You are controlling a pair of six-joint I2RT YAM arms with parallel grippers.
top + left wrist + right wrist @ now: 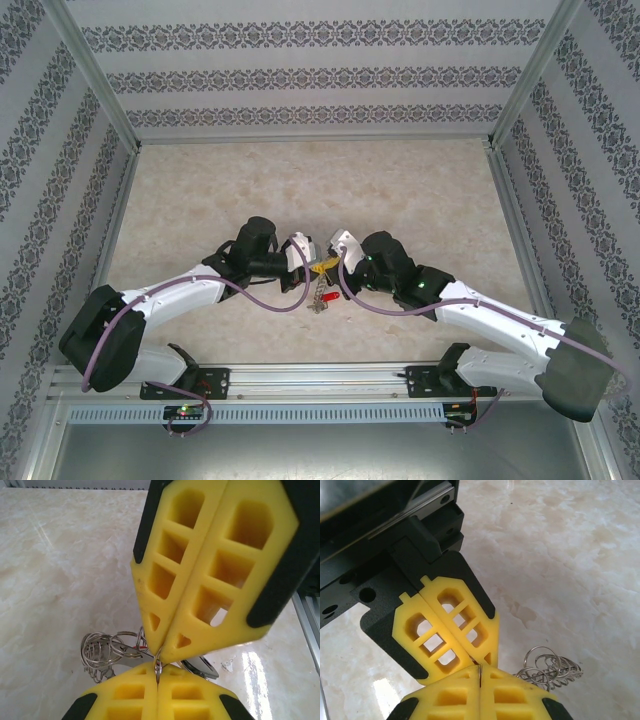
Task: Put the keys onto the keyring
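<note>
Over the marbled table (200,200), the left gripper (158,677) and right gripper (479,675) met tip to tip. Both were clenched on a wire loop of the keyring (102,652), with the keys (324,297) just beside them, toward the bases.

I'm looking at a pale marbled tabletop (200,190), closed in at 9, 12 and 3 o'clock by striped, patterned wallpaper panels (310,70) in aluminium framing (310,139). A metal rail (320,380) runs along 6 o'clock. Soft glare patches shine on the marble.

Lab test cell; aluminium frame (94,75), wallpapered walls (310,75)
</note>
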